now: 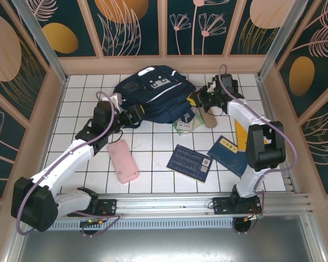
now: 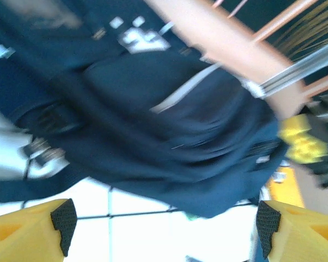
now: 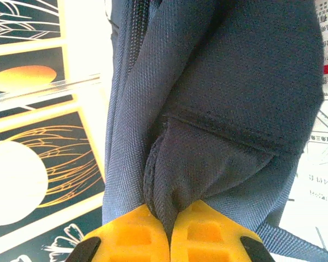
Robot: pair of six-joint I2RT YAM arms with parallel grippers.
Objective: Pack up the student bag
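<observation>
— How far along is the packing, would you say?

— Hardly begun, by my reckoning. The student bag (image 1: 153, 95) lies at twelve o'clock on the counter (image 1: 153, 183), close to the back wall. The rest lies outside it: the pink pouch (image 1: 123, 161) at eight o'clock, a dark blue book (image 1: 189, 162) at five, a second blue book (image 1: 229, 154) at four, and pale booklets (image 1: 186, 123) touching the bag at its five o'clock.

— And the arms?

— The right tool (image 3: 169, 213) is clamped tight on a fold of the bag's navy cloth, beside a zip, on the bag's three o'clock side. The left tool (image 2: 165, 221) stands wide apart with nothing between its pads, just short of the bag at its eight o'clock. I'd guess they mean to get the mouth open; every item is yet to go in.

— Anything you can read?

— Not much. The bag's white patches carry marks too small to make out. The printed sheet (image 3: 327, 109) beside the right tool has lines of small print and a red strip, which I cannot read. The second book has a pale label, equally unreadable.
</observation>
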